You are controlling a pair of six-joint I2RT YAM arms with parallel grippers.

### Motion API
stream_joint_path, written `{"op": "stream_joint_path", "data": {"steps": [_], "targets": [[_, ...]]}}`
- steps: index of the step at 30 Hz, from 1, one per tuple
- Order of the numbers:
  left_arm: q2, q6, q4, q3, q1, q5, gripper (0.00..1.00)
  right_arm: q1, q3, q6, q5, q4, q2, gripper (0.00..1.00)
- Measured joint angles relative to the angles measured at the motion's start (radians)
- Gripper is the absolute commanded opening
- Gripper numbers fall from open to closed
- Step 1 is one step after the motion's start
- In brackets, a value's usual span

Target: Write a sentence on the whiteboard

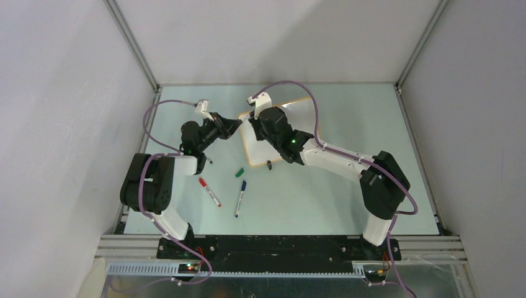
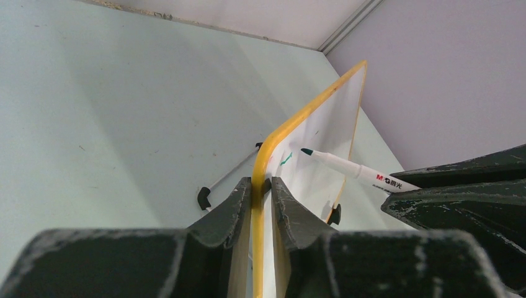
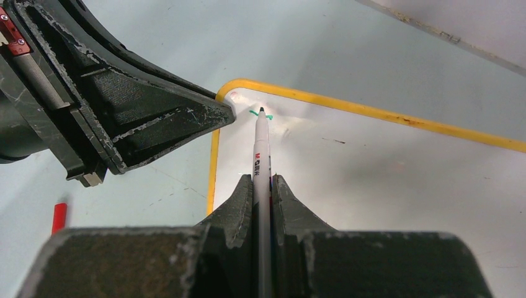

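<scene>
Grip check. Left tool (image 2: pixel 262 183) is clamped on the corner edge of the small white rectangular whiteboard (image 2: pixel 329 124) with a thin orange-yellow frame, which runs up between its two fingers. Judged purpose: to brace the board so that pen pressure does not push it across the pale green tabletop (image 1: pixel 372 118). The board looks propped at an angle; how steep, I cannot tell.

Right tool (image 3: pixel 263 180) is shut on a white-barrelled marker pen with a green tip (image 3: pixel 262 149). The barrel sticks straight out ahead of its fingertips, so the wrist can steer the tip like a hand. The tip sits at the board corner nearest the left tool, just short of touching.

The sentence (image 3: pixel 263 115) is so far one short green stroke, right at the pen tip. Writing has barely begun.

A loose red marker (image 1: pixel 209 192), a blue marker (image 1: pixel 240 198) and a small green cap (image 1: pixel 239 172) lie behind both tools, toward the arm bases and apart from the board. They are likely spares.
</scene>
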Motion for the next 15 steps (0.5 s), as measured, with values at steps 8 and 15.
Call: {"op": "stream_joint_path", "data": {"steps": [8,15], "targets": [[0.0,0.006,0.0,0.0,0.0,0.0,0.21,-0.001,0.0,0.0,-0.001,0.0,0.0,0.0],[-0.004,0.007,-0.003,0.0,0.0,0.0,0.21,0.0,0.0,0.008,-0.005,-0.007,0.0,0.0]]}}
